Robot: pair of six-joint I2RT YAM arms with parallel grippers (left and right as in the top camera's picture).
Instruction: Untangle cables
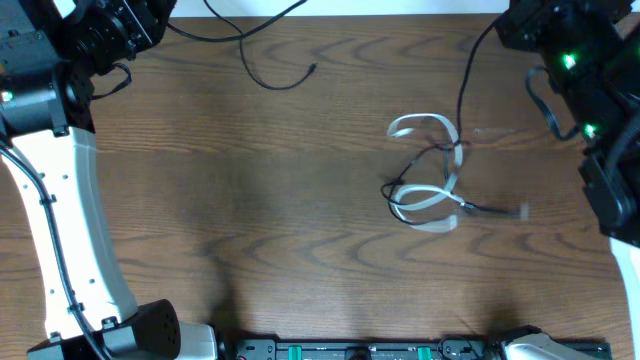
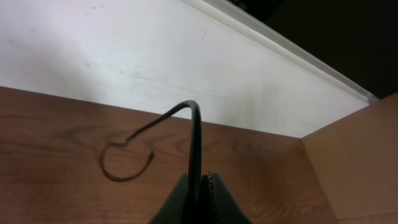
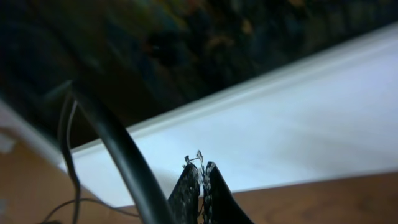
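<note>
Right under the lens, your left claw (image 2: 200, 182) is squeezed tight on a black cable (image 2: 196, 137). The cable rises straight out of the tips, bends over and drops to the surface (image 2: 50, 124) ahead and left of the claw, ending in a loose curl.

The overhead view adds what that wrist camera misses: a white cable (image 1: 425, 195) looped up with a second black cable (image 1: 462, 90), well off to the right of that claw, nearer your right arm.

Your right claw (image 3: 202, 169) is closed too, tips together. A thick dark cord (image 3: 118, 146) sweeps past just left of it, blurred, and I can't tell whether anything is pinched. From overhead, both claws' tips are hidden at the frame edges.
</note>
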